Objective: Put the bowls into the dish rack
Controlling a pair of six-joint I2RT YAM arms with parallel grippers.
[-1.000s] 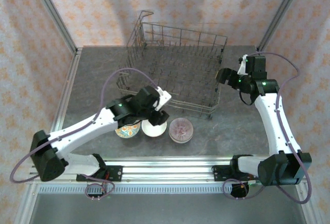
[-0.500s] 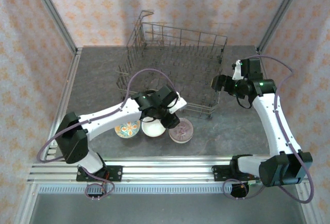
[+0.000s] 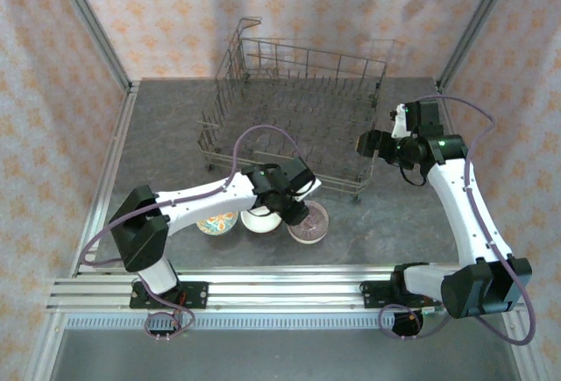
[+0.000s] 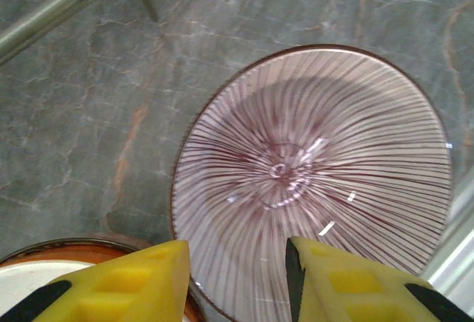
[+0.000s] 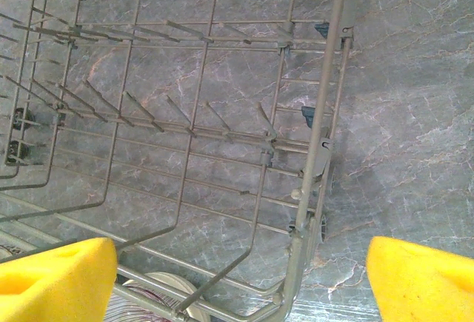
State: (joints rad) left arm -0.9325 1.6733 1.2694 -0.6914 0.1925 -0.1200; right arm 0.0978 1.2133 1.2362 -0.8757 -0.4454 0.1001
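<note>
The left gripper (image 3: 293, 211) is hanging over the near-left edge of the mauve striped bowl (image 3: 308, 222), which is sitting on the grey marbled table (image 3: 158, 136) just below the front edge of the dish rack (image 3: 294, 118), a little right of centre in the overhead frame. In the left wrist view that gripper (image 4: 237, 281) is showing its yellow pads (image 4: 141, 281) along the bottom edge. They are standing partly apart and straddling the rim of the mauve bowl (image 4: 311, 181), one pad outside it and one over its inside, and they are not clamped on it. At the lower left of that frame the outer pad is overlapping a white bowl with an orange rim (image 4: 81, 251), which is sitting just beside the mauve one. From above, this white bowl (image 3: 259, 220) is lying to the left of the mauve one, and a floral bowl (image 3: 217, 221) is lying further left, the three forming a row near the lower middle of the frame. The wire rack is standing behind them, at centre. The right gripper (image 3: 365, 143) is hovering just beside the rack's right wall. In the right wrist view this gripper (image 5: 237, 285) is holding its yellow pads (image 5: 52, 277) spread wide at the two lower corners, gripping nothing, with the rack's tines and corner post (image 5: 318, 137) below it.
</note>
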